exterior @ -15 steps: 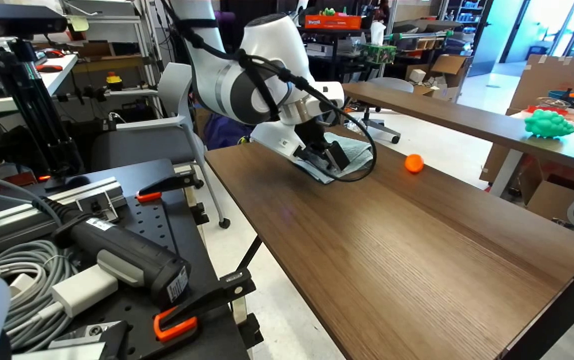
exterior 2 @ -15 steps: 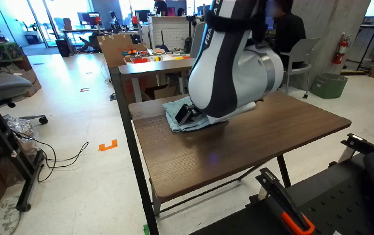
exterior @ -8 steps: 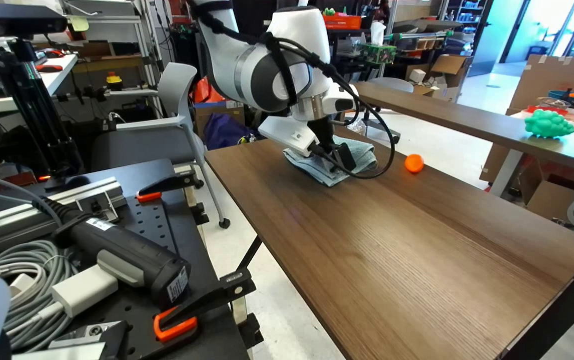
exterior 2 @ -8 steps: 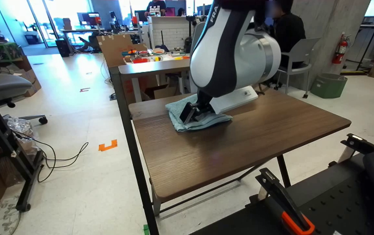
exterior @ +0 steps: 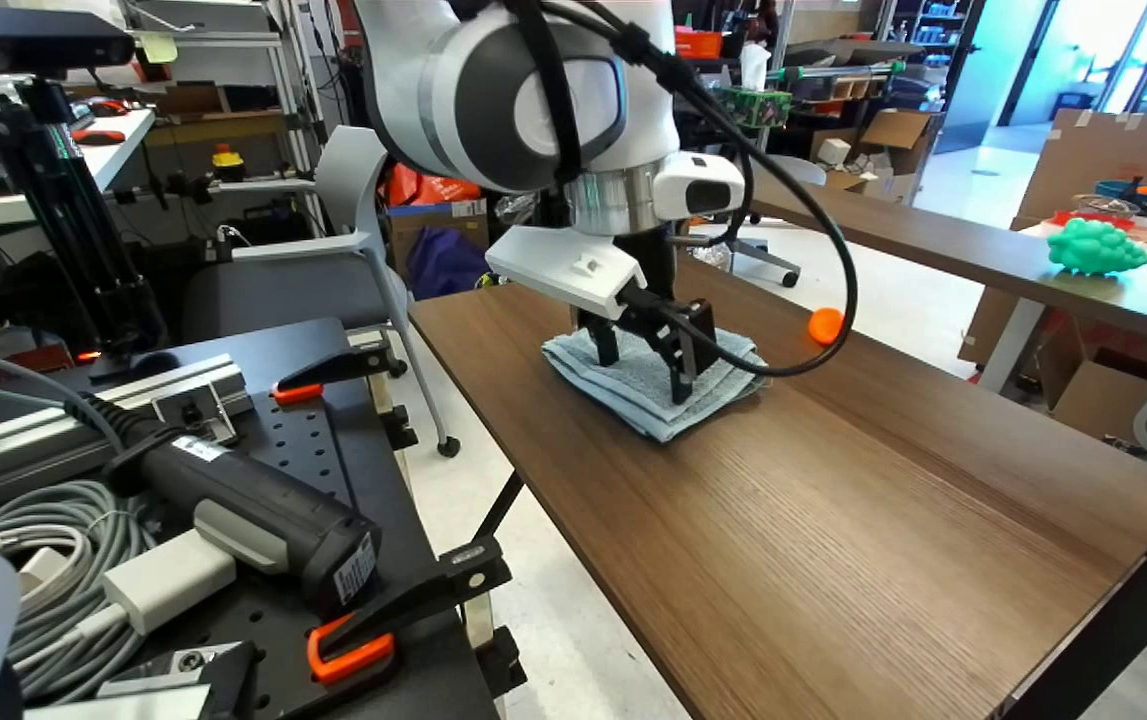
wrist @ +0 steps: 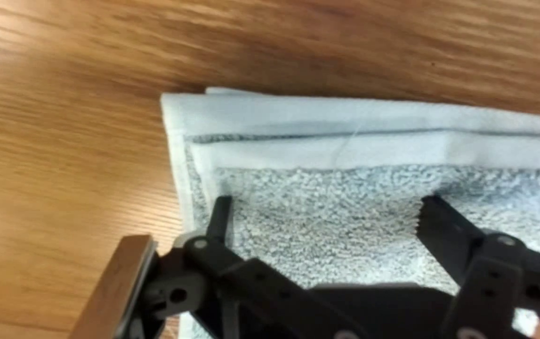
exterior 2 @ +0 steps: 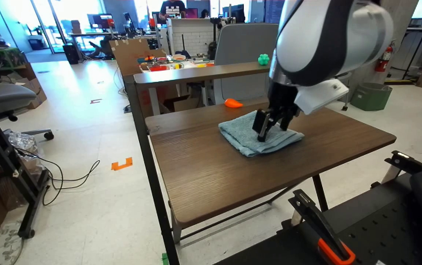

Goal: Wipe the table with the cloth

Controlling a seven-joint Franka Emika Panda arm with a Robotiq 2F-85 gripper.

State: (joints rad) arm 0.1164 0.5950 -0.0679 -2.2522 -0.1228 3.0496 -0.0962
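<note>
The folded light blue fabric cloth (exterior 2: pixel 241 135) has shifted right past centre in an exterior view, on the brown wood-grain table (exterior 2: pixel 203 173); we see the black two-fingered gripper (wrist: pixel 327 199) spread, likely pressing to drag it.

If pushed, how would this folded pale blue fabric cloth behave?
The cloth would probably flop and bunch: its pile looks soft. Flat on the dark brown wood-grain table, it should slide, not roll. Its offset folded edges suggest layers might shift.
</note>
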